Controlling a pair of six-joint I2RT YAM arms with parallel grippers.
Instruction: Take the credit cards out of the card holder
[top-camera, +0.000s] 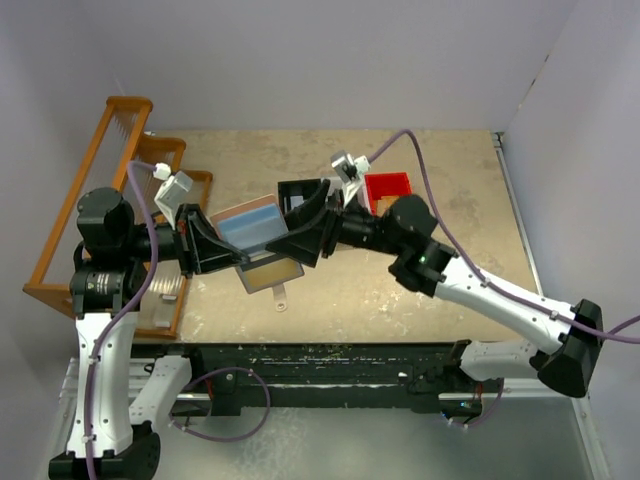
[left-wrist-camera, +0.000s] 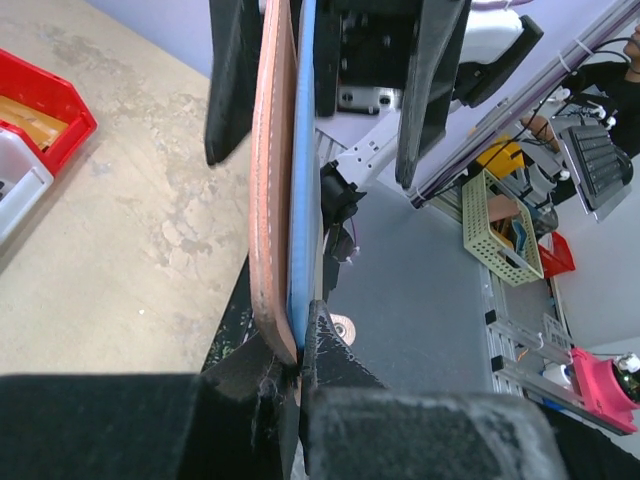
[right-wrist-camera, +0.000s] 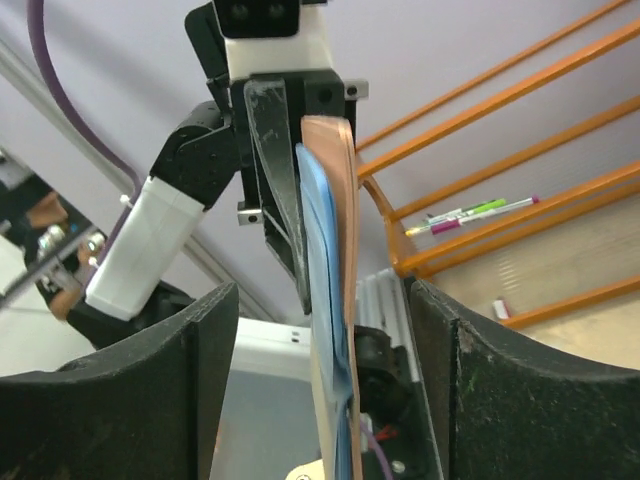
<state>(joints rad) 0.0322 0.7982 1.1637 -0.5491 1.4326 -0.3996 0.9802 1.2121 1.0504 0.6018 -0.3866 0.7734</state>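
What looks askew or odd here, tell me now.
The salmon-pink leather card holder with blue lining hangs tilted above the table, pinched at one edge by the left gripper. Its other half, with a yellowish window, appears to jut crookedly below.

- The top view is bright and even, lit softly from overhead; my arms throw only faint, soft-edged shadows on the worktop (top-camera: 455, 185).
- In my left wrist view, my left gripper (left-wrist-camera: 298, 345) is a black, fuzzy mass along the bottom, out of focus, while the wallet (left-wrist-camera: 272, 200) edge is sharp.
- In my right wrist view, my right gripper (right-wrist-camera: 322, 300) shows dark with little detail against a pale, bright wall.
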